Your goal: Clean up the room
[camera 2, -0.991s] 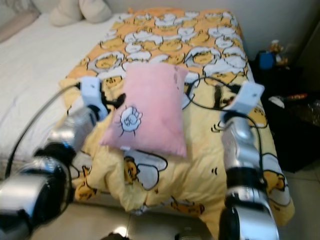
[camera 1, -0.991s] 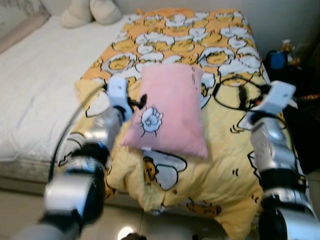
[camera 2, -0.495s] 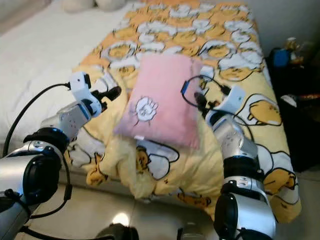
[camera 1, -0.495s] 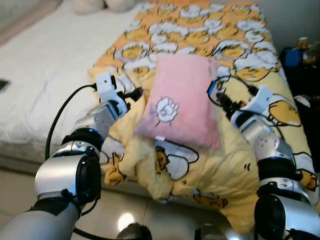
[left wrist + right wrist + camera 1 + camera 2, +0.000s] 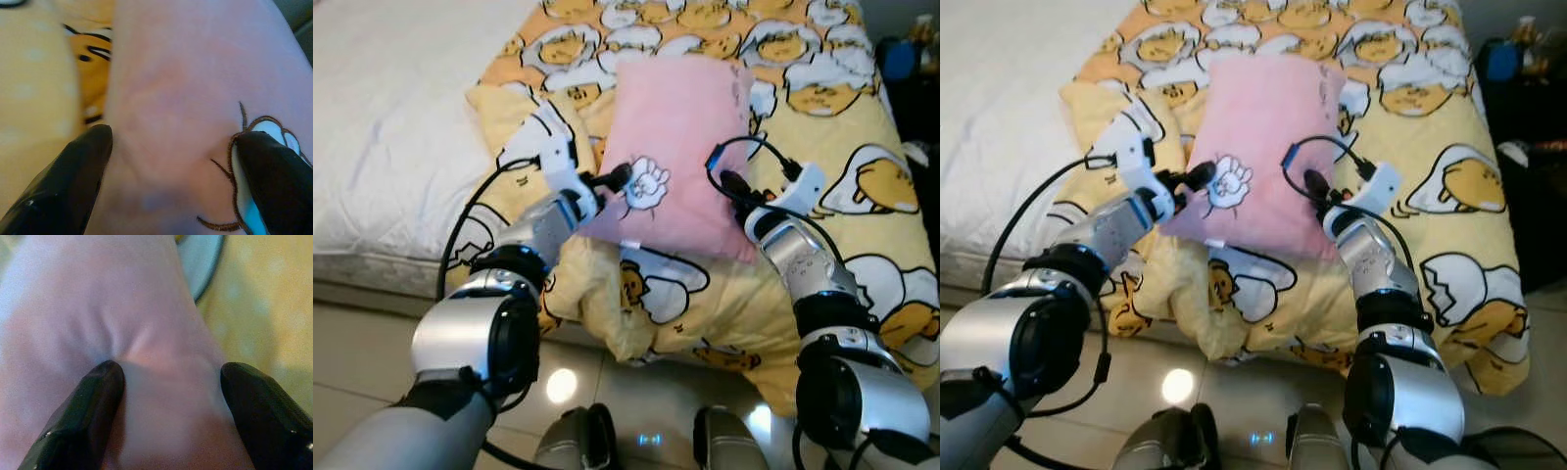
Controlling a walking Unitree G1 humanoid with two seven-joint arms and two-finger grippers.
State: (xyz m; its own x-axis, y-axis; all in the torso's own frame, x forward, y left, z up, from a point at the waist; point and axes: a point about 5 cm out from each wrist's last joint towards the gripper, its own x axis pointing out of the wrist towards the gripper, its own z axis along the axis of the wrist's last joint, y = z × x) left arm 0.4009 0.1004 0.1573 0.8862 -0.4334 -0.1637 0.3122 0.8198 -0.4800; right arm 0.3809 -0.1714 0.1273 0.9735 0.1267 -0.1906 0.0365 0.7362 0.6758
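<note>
We see the left gripper [image 5: 168,161] with its glossy black fingers [image 5: 68,181] spread and pressed into the pillow [image 5: 680,147], soft pink fabric bulging between them. One tip sits at the pillow's edge next to the quilt [image 5: 862,137]; the other lies on the embroidered white patch [image 5: 648,182] outlined in brown thread.

The right gripper [image 5: 168,406] is likewise spread, its fingers [image 5: 83,416] sunk into the pillow's opposite side; the cloth puckers into folds where one tip digs in. A black cable loops above that wrist.

So the pillow lies between the two grippers, touched on both flanks. It is not lifted but still resting. It is rectangular, plush, matte pink, lying lengthwise on the quilt near the bed's foot end.

The quilt is yellow, thin and rumpled, printed with white egg-shaped cartoon figures outlined in black; its near edge hangs in bunched folds over the mattress side. To the robot's left, a white sheet [image 5: 391,117], lightly textured, covers the rest of the bed. Below is a glossy pale tiled floor [image 5: 352,362] with a lamp reflection.
</note>
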